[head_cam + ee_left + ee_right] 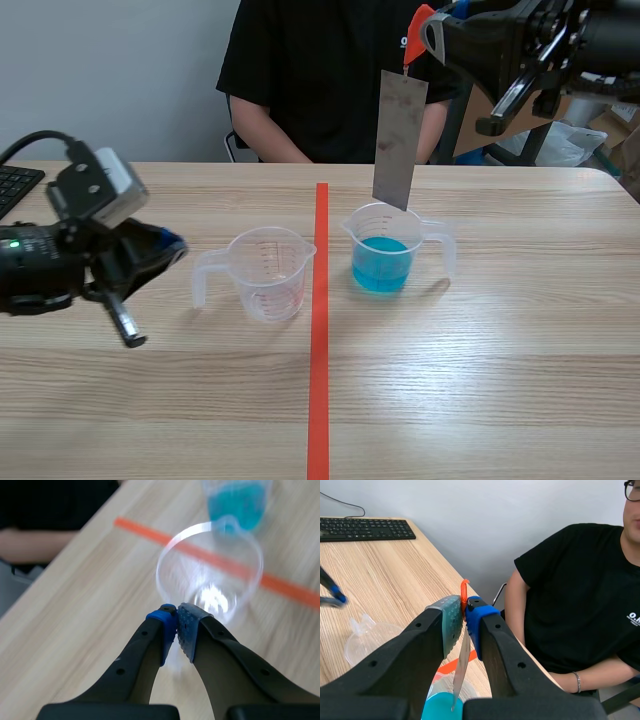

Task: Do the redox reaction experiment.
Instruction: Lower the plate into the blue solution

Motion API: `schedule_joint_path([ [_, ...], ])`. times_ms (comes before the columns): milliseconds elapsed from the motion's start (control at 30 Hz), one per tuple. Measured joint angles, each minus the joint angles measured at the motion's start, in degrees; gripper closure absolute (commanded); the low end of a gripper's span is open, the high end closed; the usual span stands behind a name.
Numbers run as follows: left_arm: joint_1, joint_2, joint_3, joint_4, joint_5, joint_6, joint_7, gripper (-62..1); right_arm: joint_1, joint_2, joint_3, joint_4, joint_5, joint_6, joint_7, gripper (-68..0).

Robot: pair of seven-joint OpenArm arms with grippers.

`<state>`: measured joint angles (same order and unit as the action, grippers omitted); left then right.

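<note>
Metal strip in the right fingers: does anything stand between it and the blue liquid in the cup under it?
Nothing visible does. The metal strip hangs over the cup of blue liquid, whose mouth is open and uncovered. The empty cup stands aside, across the red tape line.

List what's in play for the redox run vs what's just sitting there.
In play:
- strip, held by the right gripper over the blue cup
- blue cup, part full of blue liquid
- empty cup, across the tape from it

Just there:
- keyboard, at the table's left edge
- tape, a mark only
</note>
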<state>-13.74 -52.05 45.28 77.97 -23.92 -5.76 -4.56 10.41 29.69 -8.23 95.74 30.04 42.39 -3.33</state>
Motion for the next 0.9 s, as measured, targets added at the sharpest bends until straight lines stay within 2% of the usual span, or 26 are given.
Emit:
schedule_joint_path([
  [100,6.19,-6.51,-4.42,1.33,-2.82,0.15,0.02,-4.9,0.00,0.00,0.00,0.00,-0.02,0.00,0.00,-1.7],
  [200,13.03,-11.06,-9.60,1.64,-5.75,0.22,0.00,-4.9,0.00,0.00,0.00,-0.20,0.00,0.00,0.02,-1.7],
  [333,24.96,-13.57,-18.12,1.62,-5.95,0.48,0.02,-4.9,0.00,0.00,-0.02,-1.81,-0.04,0.00,0.24,-1.7],
  [433,35.12,-13.38,-24.65,1.53,-5.92,2.67,0.46,-4.9,0.00,-0.02,-0.07,-3.21,-0.04,0.00,0.48,-1.7],
  [567,46.75,-10.38,-32.59,1.36,-5.38,4.11,0.68,-4.9,0.00,-0.04,-0.22,-4.68,-0.20,0.00,1.60,-1.7],
  [767,58.69,-0.26,-45.81,1.36,-3.50,4.68,0.42,-4.9,0.04,-0.04,-0.74,-6.82,-0.55,-0.02,3.54,-1.7],
  [900,63.69,5.49,-50.69,1.36,-2.86,4.70,-0.04,-4.9,0.02,-0.04,-2.78,-9.25,-1.51,0.00,4.94,-1.7],
])
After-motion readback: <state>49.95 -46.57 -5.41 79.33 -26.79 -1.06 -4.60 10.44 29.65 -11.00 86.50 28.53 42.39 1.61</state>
